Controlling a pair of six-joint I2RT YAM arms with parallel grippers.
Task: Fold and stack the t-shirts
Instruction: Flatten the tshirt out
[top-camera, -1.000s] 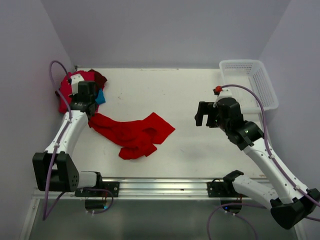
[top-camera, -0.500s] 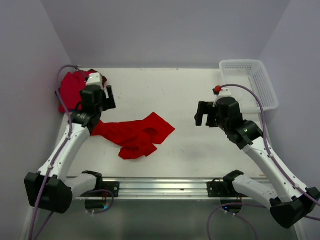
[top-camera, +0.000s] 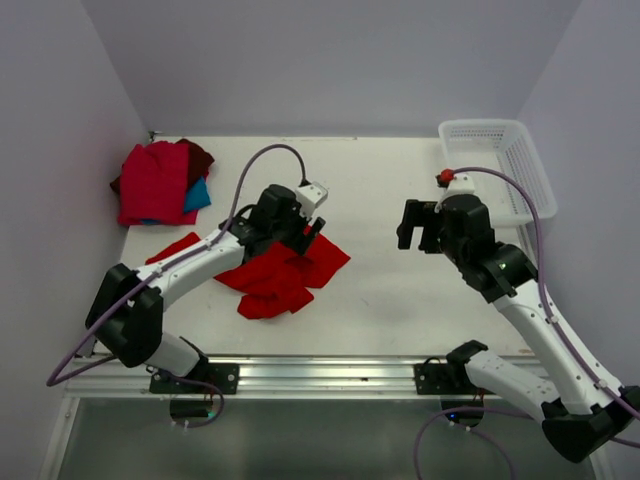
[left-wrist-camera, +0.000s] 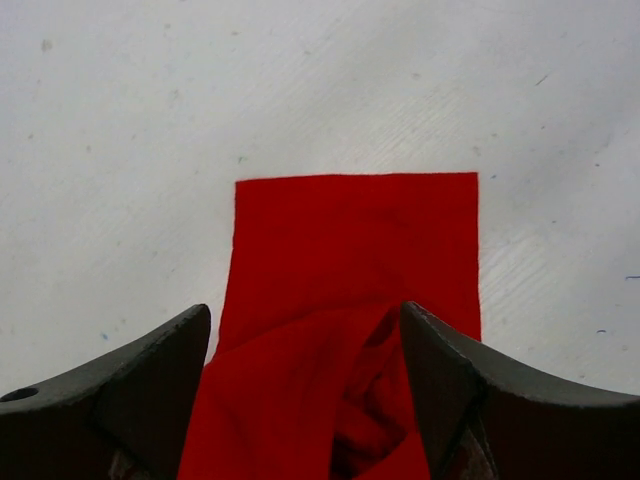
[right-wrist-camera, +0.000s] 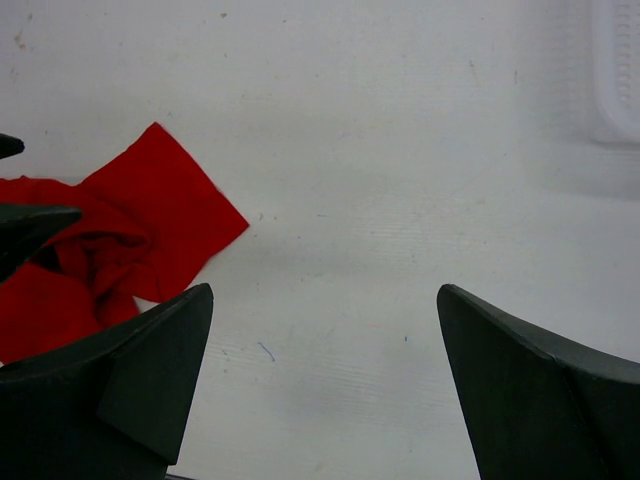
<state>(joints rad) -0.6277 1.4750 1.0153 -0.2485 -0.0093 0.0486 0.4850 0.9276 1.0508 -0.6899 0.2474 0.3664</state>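
Note:
A large bright red t-shirt lies crumpled on the table left of centre. My left gripper hangs open over its far right part. In the left wrist view a flat red sleeve stretches out ahead, and rumpled cloth shows below the gap between the spread fingers. Folded t-shirts are stacked at the far left: a red one on top, with dark maroon and teal-blue edges showing. My right gripper stands open to the right of the shirt, over bare table, holding nothing.
A white mesh basket stands at the far right corner, and its edge shows in the right wrist view. Purple walls close in the table on the left, back and right. A metal rail runs along the near edge.
My left arm has swung from the folded stack at the far left to over the crumpled red shirt, and its jaws have opened. The right arm has barely shifted.

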